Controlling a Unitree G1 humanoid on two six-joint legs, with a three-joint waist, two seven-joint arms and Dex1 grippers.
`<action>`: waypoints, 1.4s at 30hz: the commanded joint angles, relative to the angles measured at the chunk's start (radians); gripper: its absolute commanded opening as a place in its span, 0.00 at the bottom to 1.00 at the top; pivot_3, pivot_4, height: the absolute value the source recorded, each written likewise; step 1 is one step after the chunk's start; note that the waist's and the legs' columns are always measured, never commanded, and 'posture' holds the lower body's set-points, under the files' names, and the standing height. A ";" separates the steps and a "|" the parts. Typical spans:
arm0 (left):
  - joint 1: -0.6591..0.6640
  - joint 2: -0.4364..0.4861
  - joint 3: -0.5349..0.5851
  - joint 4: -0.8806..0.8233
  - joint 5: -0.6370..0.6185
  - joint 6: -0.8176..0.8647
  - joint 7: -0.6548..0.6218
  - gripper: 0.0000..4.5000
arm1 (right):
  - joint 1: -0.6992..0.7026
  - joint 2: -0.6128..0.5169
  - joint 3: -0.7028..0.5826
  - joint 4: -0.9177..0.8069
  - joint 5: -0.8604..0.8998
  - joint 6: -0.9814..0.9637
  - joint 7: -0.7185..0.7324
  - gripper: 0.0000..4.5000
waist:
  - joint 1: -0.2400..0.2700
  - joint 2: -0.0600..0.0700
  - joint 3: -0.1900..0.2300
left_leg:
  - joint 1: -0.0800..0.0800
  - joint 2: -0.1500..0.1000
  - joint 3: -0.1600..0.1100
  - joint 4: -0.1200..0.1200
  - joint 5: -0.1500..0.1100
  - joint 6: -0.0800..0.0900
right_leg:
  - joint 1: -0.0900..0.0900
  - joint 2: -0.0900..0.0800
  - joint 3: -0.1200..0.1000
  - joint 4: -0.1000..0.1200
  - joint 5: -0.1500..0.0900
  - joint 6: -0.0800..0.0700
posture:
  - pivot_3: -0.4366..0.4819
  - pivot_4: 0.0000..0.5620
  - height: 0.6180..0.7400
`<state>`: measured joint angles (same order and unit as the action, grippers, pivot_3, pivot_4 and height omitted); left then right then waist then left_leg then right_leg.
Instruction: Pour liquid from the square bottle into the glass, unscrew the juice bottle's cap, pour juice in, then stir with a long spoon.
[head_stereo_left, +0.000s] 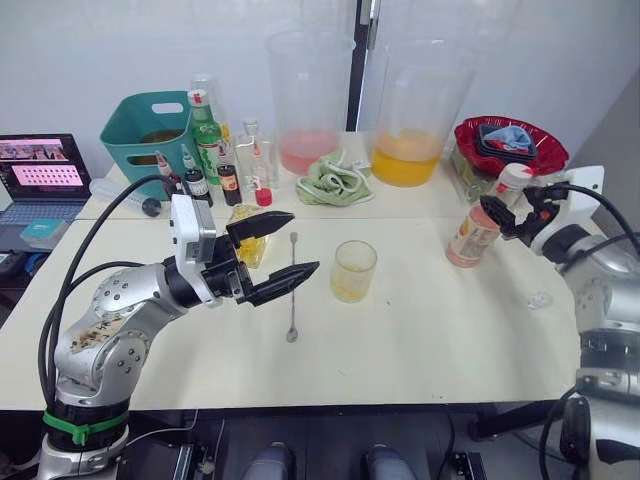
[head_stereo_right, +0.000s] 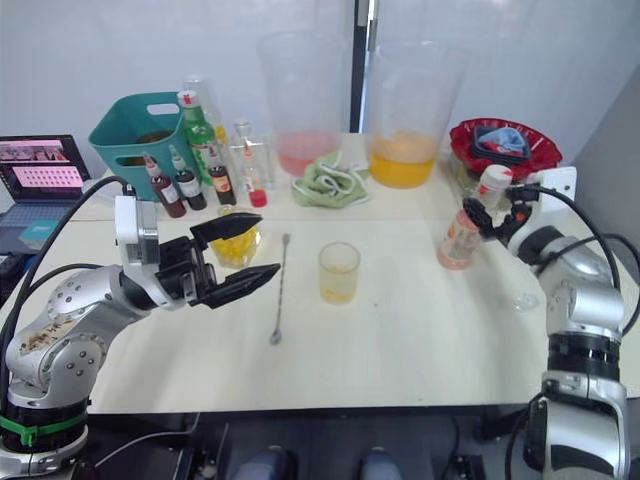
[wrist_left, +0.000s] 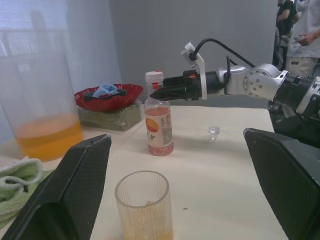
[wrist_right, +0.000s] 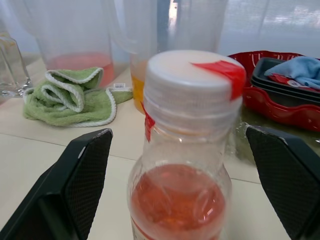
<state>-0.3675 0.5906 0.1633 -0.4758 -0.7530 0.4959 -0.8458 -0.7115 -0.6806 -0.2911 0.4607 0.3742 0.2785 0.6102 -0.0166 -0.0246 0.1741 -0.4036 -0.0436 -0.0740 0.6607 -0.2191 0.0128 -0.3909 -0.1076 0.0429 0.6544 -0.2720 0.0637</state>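
Standing capped on the worktop's right, the juice bottle (head_stereo_left: 478, 226) looks light, smooth and squashy, best gripped just below its ridged cap (wrist_right: 192, 80) by the right gripper's (head_stereo_left: 513, 217) parted jaws.

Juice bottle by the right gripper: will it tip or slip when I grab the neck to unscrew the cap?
The juice bottle is tall and narrow and nearly full, so a sideways nudge near its cap could probably tip it. Its smooth clear plastic may twist in the open right gripper unless squeezed firmly, and thin walls likely flex.
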 joint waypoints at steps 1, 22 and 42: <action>0.004 0.009 0.003 -0.028 0.011 -0.033 -0.003 1.00 | -0.061 -0.017 0.000 0.064 -0.022 -0.056 0.028 1.00 | 0.001 0.000 0.000 | 0.000 0.000 0.000 0.000 0.000 0.000 | 0.000 0.000 0.000 0.000 0.000 0.000 | 0.48 0.27 1.00; -0.015 0.027 -0.044 0.112 0.054 -0.106 -0.159 1.00 | 0.028 -0.107 -0.035 -0.300 0.163 0.209 0.220 0.31 | 0.003 0.005 0.003 | -0.007 0.000 0.000 -0.001 0.000 0.001 | -0.005 0.000 -0.001 -0.004 0.000 0.000 | 0.48 0.27 1.00; -0.169 0.057 -0.137 0.349 0.145 -0.190 -0.414 1.00 | 0.342 0.121 0.145 -1.182 0.489 0.525 -0.118 0.31 | 0.005 0.005 0.003 | -0.012 0.000 -0.001 0.000 0.000 0.000 | -0.013 0.000 0.000 0.003 0.000 0.000 | 0.48 0.27 1.00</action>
<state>-0.5143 0.6346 0.0185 -0.1140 -0.6089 0.3247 -1.2475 -0.3808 -0.5751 -0.1614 -0.6692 0.8670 0.8433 0.5116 -0.0119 -0.0194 0.1768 -0.4154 -0.0438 -0.0756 0.6608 -0.2191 0.0129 -0.4041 -0.1078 0.0420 0.6571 -0.2719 0.0635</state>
